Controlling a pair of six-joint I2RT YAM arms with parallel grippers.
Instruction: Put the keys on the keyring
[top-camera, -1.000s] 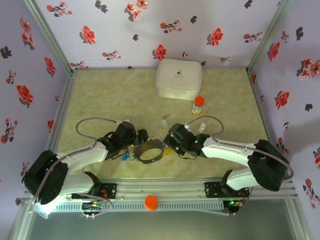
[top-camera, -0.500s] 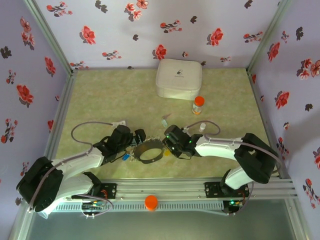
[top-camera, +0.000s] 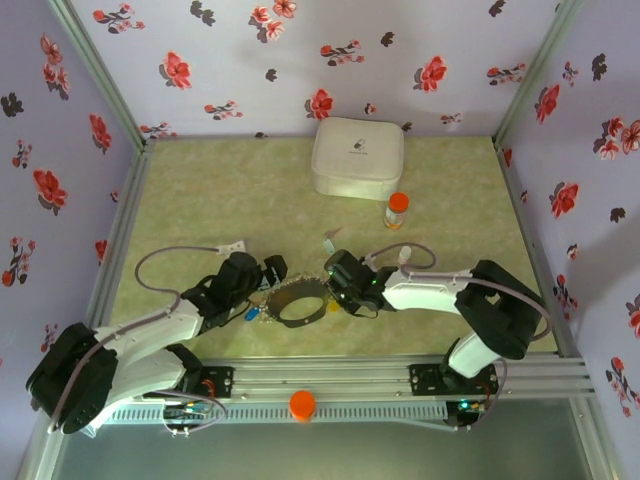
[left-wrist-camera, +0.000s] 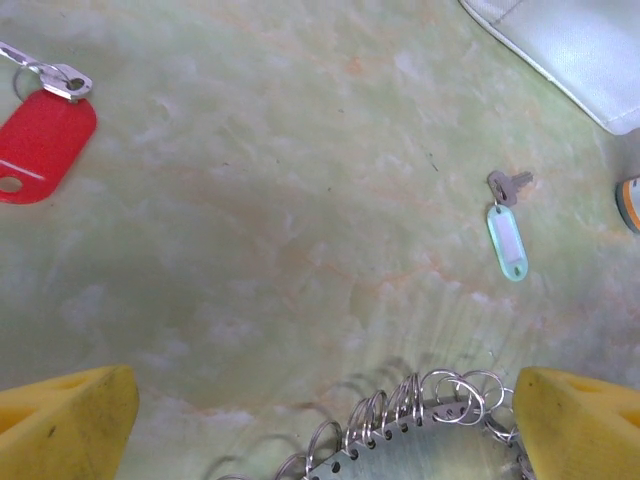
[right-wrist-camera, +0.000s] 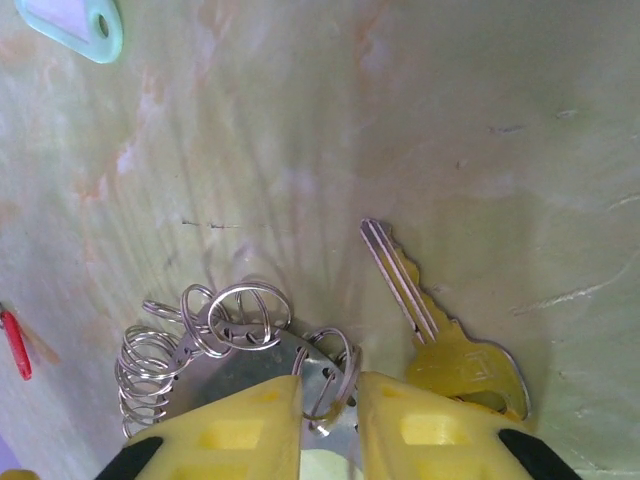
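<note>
On the table (top-camera: 200, 200), near the front, lies the keyring (top-camera: 300, 292); the right gripper (right-wrist-camera: 330, 392) is closing around its looped rim, a yellow key (right-wrist-camera: 445, 345) just beside; the left gripper (left-wrist-camera: 320, 425) is wide open.

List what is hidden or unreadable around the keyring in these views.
Left wrist view: the bottom edge cuts off most of the keyring; the left edge clips the red tag.
Right wrist view: the right pincer straddles the keyring's rim; its fingers hide whether they pinch it.
Top view: the blue tag is too small to read.
</note>
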